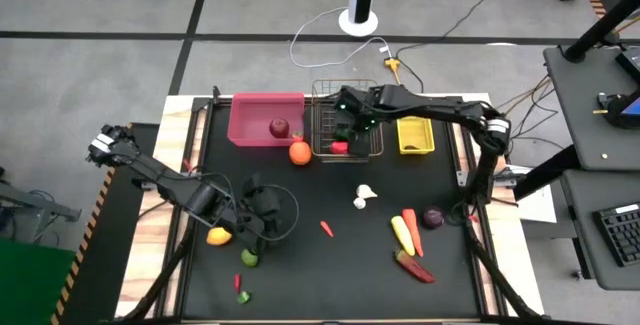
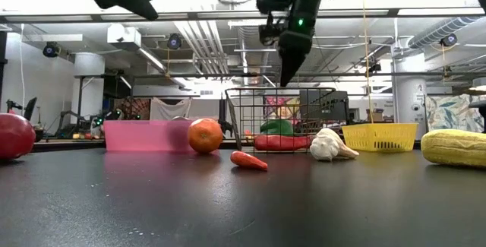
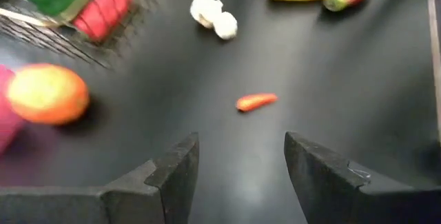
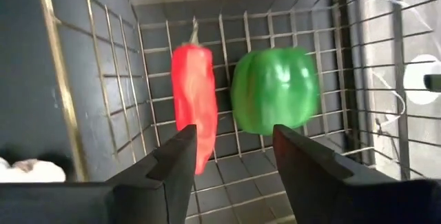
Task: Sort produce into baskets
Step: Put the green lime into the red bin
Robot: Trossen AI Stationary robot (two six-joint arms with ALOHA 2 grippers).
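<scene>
Wire-mesh basket (image 1: 348,125) at worktop's far edge: right tool (image 4: 231,158) hangs above it, fingers apart, empty; red chilli (image 4: 193,107) and green pepper (image 4: 274,89) lie inside, apparently just dropped. Left tool (image 3: 241,176) open near left edge, facing loose small chilli (image 3: 255,101).

Both arms are dark, near-black, built of slim tubular links joined by chunkier rounded housings. The left arm (image 1: 165,185) has a pale grey-white fitting at its elbow, at about nine o'clock on the bench, and a black cable looping in a ring beside its wrist. The right arm (image 1: 440,115) carries small green lights on its wrist block and a light grey collar at its elbow. Each arm's fingers (image 3: 176,176) are matte black, flat, angular wedges with stepped inner edges.
</scene>
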